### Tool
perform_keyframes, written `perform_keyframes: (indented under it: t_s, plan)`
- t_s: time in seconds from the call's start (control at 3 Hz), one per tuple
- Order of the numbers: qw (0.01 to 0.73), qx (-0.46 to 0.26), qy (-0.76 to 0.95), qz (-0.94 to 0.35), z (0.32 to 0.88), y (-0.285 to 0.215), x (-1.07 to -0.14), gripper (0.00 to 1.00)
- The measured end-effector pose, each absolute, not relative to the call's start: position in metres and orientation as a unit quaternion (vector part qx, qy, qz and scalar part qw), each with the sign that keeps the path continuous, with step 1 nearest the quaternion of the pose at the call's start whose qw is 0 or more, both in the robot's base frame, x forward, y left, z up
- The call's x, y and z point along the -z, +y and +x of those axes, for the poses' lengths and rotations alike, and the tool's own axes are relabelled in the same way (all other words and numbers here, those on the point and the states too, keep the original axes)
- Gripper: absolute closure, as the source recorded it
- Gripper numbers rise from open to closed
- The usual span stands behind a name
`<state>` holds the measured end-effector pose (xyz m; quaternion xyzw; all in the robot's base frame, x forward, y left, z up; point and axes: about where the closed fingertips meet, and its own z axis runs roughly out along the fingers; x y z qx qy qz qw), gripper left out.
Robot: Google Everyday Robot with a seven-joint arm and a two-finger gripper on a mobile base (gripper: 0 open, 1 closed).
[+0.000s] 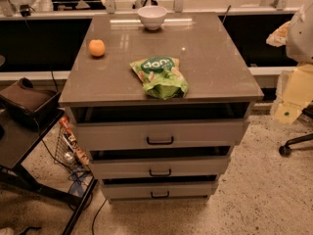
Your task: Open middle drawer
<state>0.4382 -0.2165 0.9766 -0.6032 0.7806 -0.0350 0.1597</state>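
A grey cabinet (pixel 161 65) with three stacked drawers stands in the centre. The middle drawer (pixel 122 168) has a medium-height grey front with a small black bar handle (pixel 160 172) at its centre. A dark gap runs along the top of its front, and none of its interior shows. The top drawer (pixel 112 135) has the tallest front and the bottom drawer (pixel 127 192) the slimmest; each has its own black handle. My right gripper is partly in view at the right edge.
On the cabinet top lie a green snack bag (pixel 159 76), an orange (pixel 97 48) and a white bowl (pixel 152 17). A dark side table (pixel 19 141) and a wire basket (pixel 68 148) stand to the left. A chair wheel (pixel 285 150) and yellow-white items (pixel 296 89) are on the right.
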Motion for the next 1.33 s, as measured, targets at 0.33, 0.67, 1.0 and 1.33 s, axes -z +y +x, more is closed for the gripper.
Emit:
perform_keyframes:
  t_s: [0.33, 0.67, 1.0, 1.33]
  plan:
    - [0.160, 0.035, 0.781, -0.603, 0.438, -0.217, -0.977, 0.00]
    - [0.161, 0.034, 0.779, -0.605, 0.444, -0.212, -0.962, 0.00]
    - [0.170, 0.027, 0.767, -0.617, 0.448, -0.200, -0.926, 0.00]
    - [0.170, 0.034, 0.761, -0.625, 0.451, -0.194, -0.874, 0.00]
